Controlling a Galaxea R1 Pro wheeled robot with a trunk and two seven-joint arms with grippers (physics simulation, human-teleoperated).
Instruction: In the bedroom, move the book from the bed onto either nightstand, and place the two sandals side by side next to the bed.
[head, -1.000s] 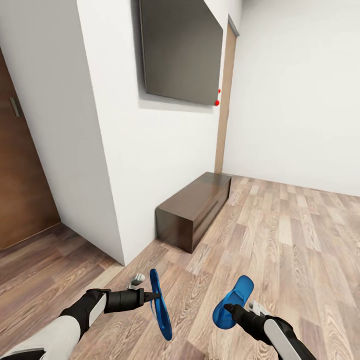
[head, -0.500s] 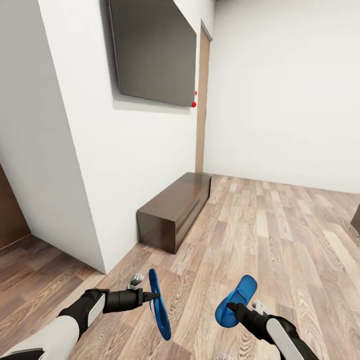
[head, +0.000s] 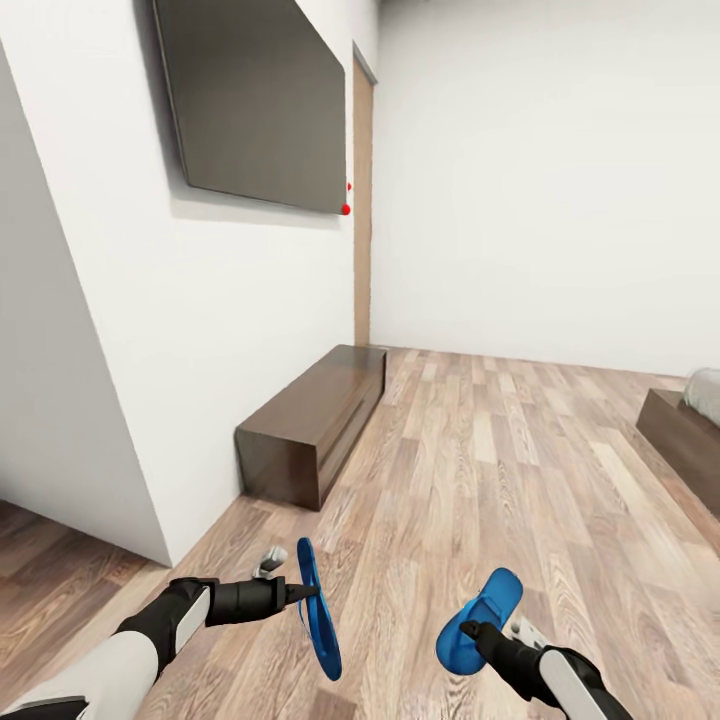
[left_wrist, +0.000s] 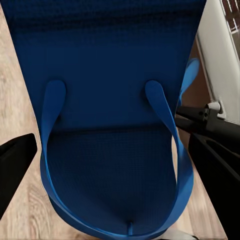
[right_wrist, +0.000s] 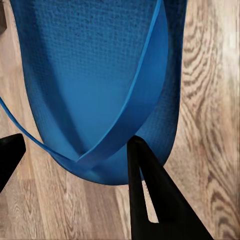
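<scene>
Carrying stage: the left gripper (head: 300, 592) was clamped on one sandal (head: 318, 625), the right gripper (head: 468, 630) on the other sandal (head: 480, 618), both above the plank floor (head: 520, 480). Next, probably, approach the bed (head: 690, 425) at the room's right edge and set them down together.

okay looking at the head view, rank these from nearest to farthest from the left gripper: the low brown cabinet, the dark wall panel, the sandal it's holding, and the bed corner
1. Sandal: held in the left gripper.
2. Cabinet: on the floor against the left wall, ahead.
3. Bed corner: far across the floor, at the right edge.
4. Wall panel: high on the left wall; too close to call against the bed corner.
</scene>
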